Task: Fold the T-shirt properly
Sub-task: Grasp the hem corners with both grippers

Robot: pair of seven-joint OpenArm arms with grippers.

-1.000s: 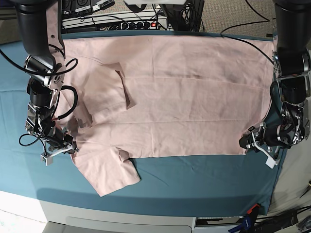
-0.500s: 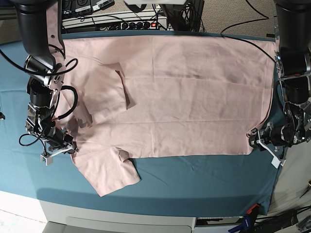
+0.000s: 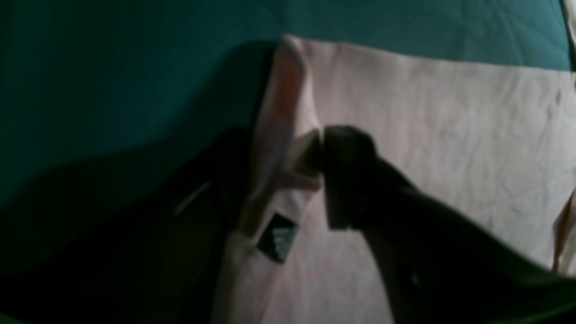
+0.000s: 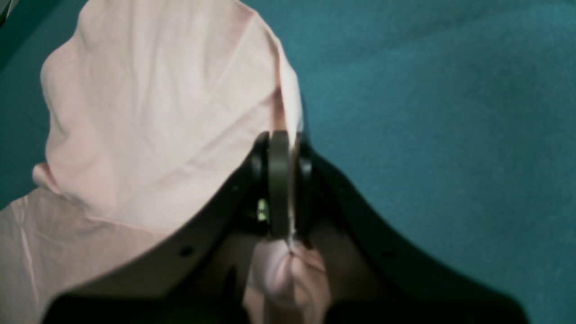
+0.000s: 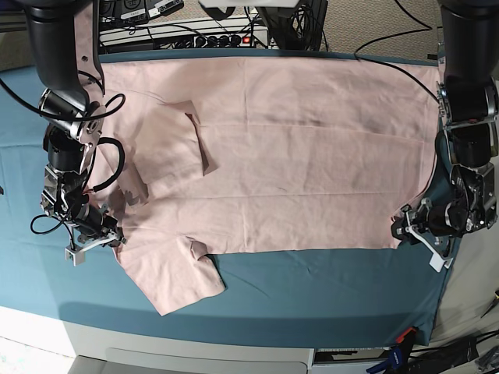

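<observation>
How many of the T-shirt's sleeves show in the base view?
2. One sleeve lies spread on the teal cloth at the near edge; the other sleeve is folded onto the T-shirt body.

plain pale pink t-shirt [image 5: 312, 156] on teal-blue table cloth [image 5: 327, 296]

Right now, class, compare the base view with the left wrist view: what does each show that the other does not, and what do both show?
Only the base view shows the whole T-shirt spread out, one sleeve folded onto the body, the right gripper at the shoulder end, and the electronics behind the table. Only the left wrist view shows a small black label at the hem. Both show pink fabric on the teal table cloth and the left gripper at the hem corner.
</observation>
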